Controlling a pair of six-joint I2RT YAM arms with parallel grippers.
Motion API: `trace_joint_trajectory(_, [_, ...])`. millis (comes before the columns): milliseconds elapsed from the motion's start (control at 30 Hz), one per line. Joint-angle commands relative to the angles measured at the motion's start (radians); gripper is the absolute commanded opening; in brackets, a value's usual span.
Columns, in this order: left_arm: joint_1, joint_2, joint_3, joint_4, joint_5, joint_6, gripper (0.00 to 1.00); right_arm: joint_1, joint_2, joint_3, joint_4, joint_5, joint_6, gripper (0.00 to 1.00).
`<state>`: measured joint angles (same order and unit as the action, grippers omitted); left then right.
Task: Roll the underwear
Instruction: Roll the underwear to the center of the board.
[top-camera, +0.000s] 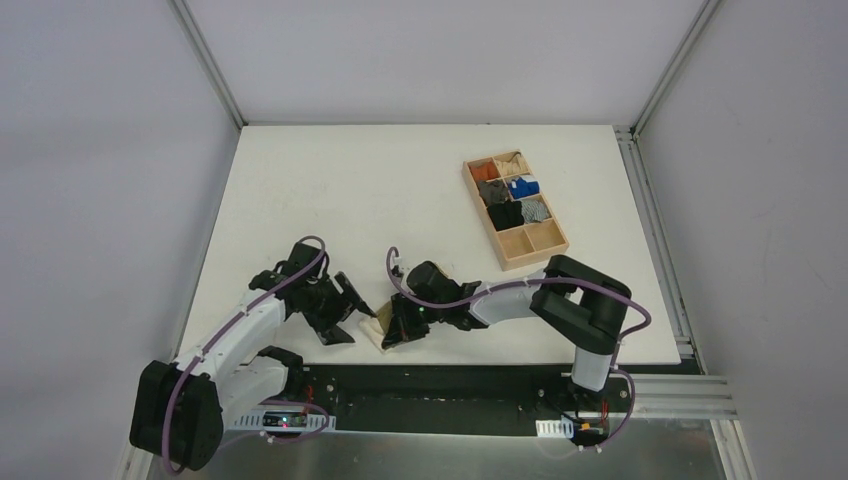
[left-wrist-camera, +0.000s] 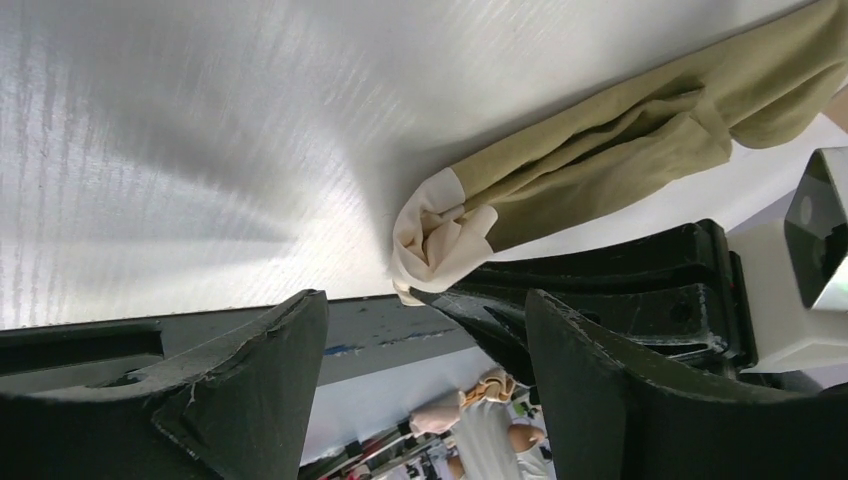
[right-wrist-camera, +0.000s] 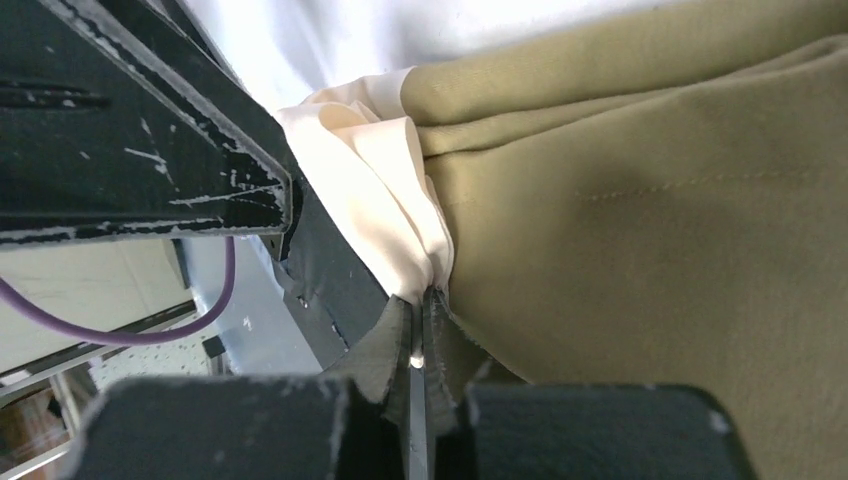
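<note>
Lying folded in a strip near the table's (top-camera: 400, 180) front edge, the underwear (left-wrist-camera: 600, 140) has its cream waistband (right-wrist-camera: 385, 200) pinched by the right gripper (right-wrist-camera: 421, 345). The left gripper (left-wrist-camera: 425, 305), jaws spread, hangs just beside that end.

1. From above, the right tool (top-camera: 400, 328) covers most of the underwear (top-camera: 371, 332); only a pale sliver shows.
2. The left wrist view cuts the underwear off at its top right edge.
3. The right wrist view cuts it off at right and bottom.
4. The fabric bundles (top-camera: 508, 192) in the wooden tray (top-camera: 520, 243) are too small to identify.
</note>
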<state>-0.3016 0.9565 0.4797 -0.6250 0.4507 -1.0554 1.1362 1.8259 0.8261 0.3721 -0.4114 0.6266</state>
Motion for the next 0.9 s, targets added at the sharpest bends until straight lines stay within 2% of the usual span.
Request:
trace_joint_trajectory(0, [-0.003,0.037,0.012,-0.012,0.019,0.075,0.73,-0.004,0.042,-0.030,-0.025,-0.099,0.010,0.00])
trace_joint_trajectory(100, [-0.004,0.067,0.025,0.000,0.024,0.104,0.70,-0.010,0.045,-0.029,-0.025,-0.103,0.014,0.00])
trace_joint_trajectory(367, [-0.004,0.148,0.015,0.041,0.001,0.140,0.55,-0.014,0.049,-0.023,-0.025,-0.109,0.022,0.00])
trace_joint_trajectory(467, [-0.004,0.165,0.011,0.059,0.003,0.138,0.46,-0.013,0.046,-0.020,-0.028,-0.106,0.027,0.00])
trace_joint_trajectory(500, [-0.004,0.165,0.010,0.064,0.002,0.136,0.42,-0.014,0.046,-0.020,-0.033,-0.104,0.027,0.00])
trace_joint_trajectory(567, [-0.004,0.170,0.007,0.069,-0.001,0.134,0.27,-0.014,0.039,-0.014,-0.046,-0.103,0.027,0.00])
trace_joint_trajectory(633, [-0.004,0.182,0.005,0.070,0.002,0.136,0.02,-0.013,0.030,-0.001,-0.075,-0.090,0.025,0.00])
trace_joint_trajectory(667, [-0.004,0.189,0.004,0.070,0.006,0.136,0.00,-0.015,0.014,0.005,-0.097,-0.081,0.021,0.03])
trace_joint_trajectory(767, [-0.004,0.189,-0.012,0.070,0.015,0.119,0.00,-0.013,-0.043,0.032,-0.182,-0.032,-0.002,0.39])
trace_joint_trajectory(800, [-0.004,0.185,-0.018,0.068,0.016,0.109,0.00,-0.011,-0.066,0.045,-0.214,-0.010,-0.013,0.46])
trace_joint_trajectory(867, [-0.004,0.175,-0.031,0.065,0.015,0.085,0.00,0.003,-0.113,0.080,-0.307,0.059,-0.047,0.52])
